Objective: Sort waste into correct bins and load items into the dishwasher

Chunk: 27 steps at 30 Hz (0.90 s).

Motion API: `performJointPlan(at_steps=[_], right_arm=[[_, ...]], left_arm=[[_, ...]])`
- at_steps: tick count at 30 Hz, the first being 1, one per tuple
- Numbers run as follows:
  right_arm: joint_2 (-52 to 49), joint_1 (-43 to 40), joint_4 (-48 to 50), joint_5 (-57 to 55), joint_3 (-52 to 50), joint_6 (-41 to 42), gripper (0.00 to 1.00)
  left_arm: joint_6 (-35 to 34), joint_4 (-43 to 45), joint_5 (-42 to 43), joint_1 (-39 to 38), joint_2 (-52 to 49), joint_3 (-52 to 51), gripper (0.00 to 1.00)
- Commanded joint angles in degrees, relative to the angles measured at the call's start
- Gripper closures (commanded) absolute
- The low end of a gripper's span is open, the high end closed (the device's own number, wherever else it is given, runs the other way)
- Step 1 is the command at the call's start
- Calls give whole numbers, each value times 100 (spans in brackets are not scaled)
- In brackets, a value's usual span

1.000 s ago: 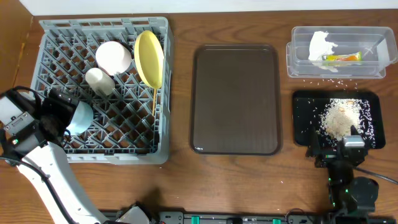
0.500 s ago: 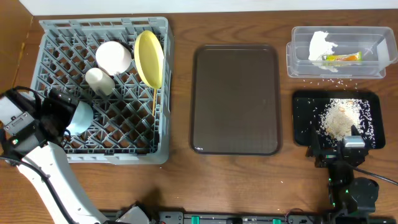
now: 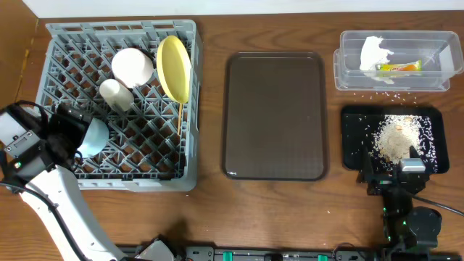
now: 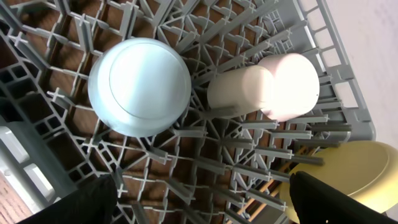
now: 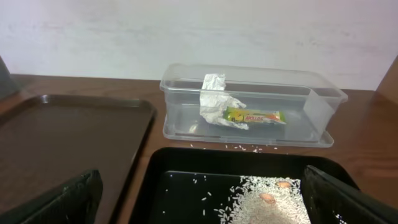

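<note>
Brown tray [image 3: 274, 116] bare, dish rack [image 3: 148, 148] crowded toward far right, near-right corner free

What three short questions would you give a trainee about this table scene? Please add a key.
1. True or false: the napkin and the wrapper both lie inside the clear tub.
2. Where is the rice pile? A) on the brown serving tray B) on the black tray C) in the clear tub
3. Which item stands on its edge in the grey dish rack?

Key: 1 true; 2 B; 3 the pale yellow plate.
</note>
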<state>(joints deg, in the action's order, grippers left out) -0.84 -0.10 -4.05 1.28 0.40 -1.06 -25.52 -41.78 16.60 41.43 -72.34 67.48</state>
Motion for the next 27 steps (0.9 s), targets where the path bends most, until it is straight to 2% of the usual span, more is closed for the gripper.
performJointPlan(at_steps=[1,18,24,27], right_arm=[[50,-70,-26,-59,-9,-70,1],[50,-70,-26,-59,-9,-70,1],[50,-70,-26,-59,-9,-70,1],[50,-70,-26,-59,-9,-70,1]], left_arm=[[11,0,33,-2,-33,13,10],[13,-11,31,-2,-33,13,10],[59,-474,31,-13,-33,11,10],[557,-715,31,-133,-7,-17,10]])
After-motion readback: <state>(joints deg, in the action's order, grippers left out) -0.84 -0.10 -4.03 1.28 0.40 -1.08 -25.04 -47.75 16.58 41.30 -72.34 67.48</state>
